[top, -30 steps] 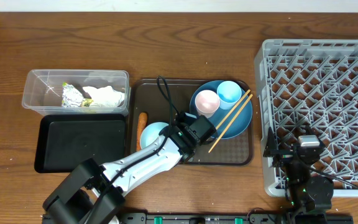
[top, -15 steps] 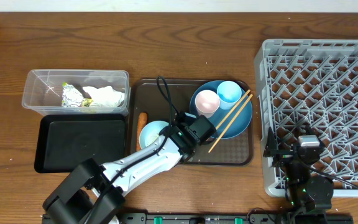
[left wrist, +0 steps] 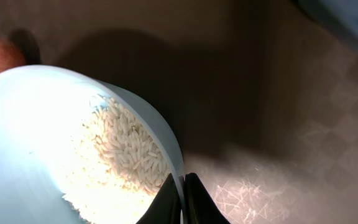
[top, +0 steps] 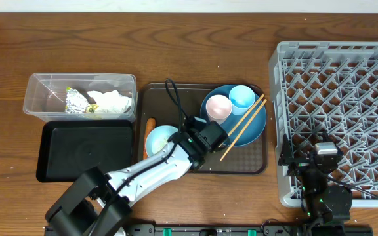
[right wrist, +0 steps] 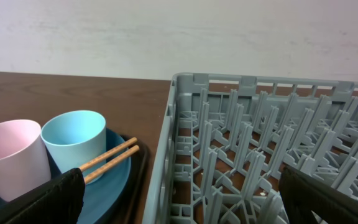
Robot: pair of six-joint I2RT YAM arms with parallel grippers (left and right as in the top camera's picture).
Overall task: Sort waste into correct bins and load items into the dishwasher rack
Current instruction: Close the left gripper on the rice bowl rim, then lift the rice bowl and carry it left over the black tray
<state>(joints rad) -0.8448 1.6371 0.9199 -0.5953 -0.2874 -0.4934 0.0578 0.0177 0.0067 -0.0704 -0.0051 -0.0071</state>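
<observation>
R gripper (right wrist: 182, 186), jaws wide apart, over rack's (top: 346, 85) near-left corner. L gripper (left wrist: 182, 199) clamped on rim of pale bowl (top: 157, 139) w/ rice (left wrist: 126, 149), brown tray's (top: 254, 165) near-left corner. Carrot (top: 150, 124) just beyond, at left edge. Plate (top: 253, 129) w/ pink cup (top: 218, 108), blue cup (top: 241, 97), chopsticks (top: 240, 130) far right.

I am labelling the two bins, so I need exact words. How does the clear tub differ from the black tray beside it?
The clear tub is see-through with deeper walls; the black tray is opaque and shallow. The clear tub holds silver foil, a white tissue and a small wrapper; the black tray shows nothing inside. Both are rectangular, similar in footprint, and lie left of the brown tray.
</observation>
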